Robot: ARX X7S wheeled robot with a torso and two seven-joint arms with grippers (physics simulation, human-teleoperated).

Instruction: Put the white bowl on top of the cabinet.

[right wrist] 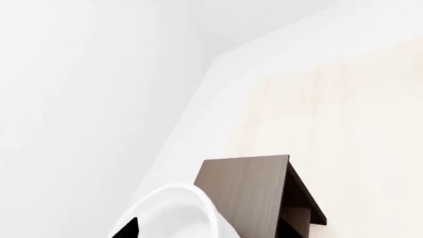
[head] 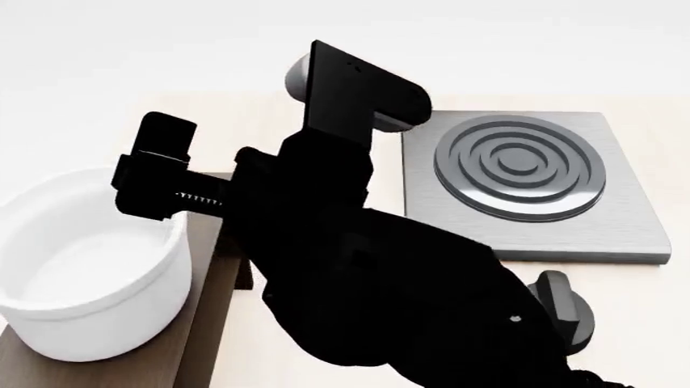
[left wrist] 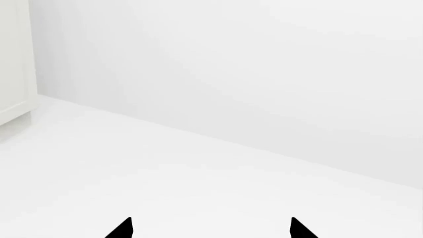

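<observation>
Glossy white bowl (head: 86, 275) seated at lower left of head view, resting on dark brown wood-grain top of cabinet (head: 210, 279); deep straight walls, thick rim, interior bare. Same bowl's rim (right wrist: 178, 210) seen at bottom of right wrist view, against cabinet top (right wrist: 248, 191), with cabinet end and inner opening visible below the slab edge.

Right gripper (head: 161, 174) positioned at bowl's rim on the side toward frame centre, black arm crossing head view from lower right. One finger block above the rim, toothed rail running along behind it. Contact with the rim likely but not confirmed; jaws open, two dark fingertips (right wrist: 127, 229) showing well apart in the wrist frame.

Left gripper (left wrist: 211, 229) recorded in left wrist view only: two black fingertips (left wrist: 122, 230) set well apart, nothing between them, over plain white floor and wall, white panelled unit (left wrist: 15, 59) at frame's left edge.

Grey square stove plate (head: 528, 182) with concentric ring burner at upper right of head view, on pale wood countertop (head: 237, 109). Dark knob (head: 566, 311) below it at lower right.
</observation>
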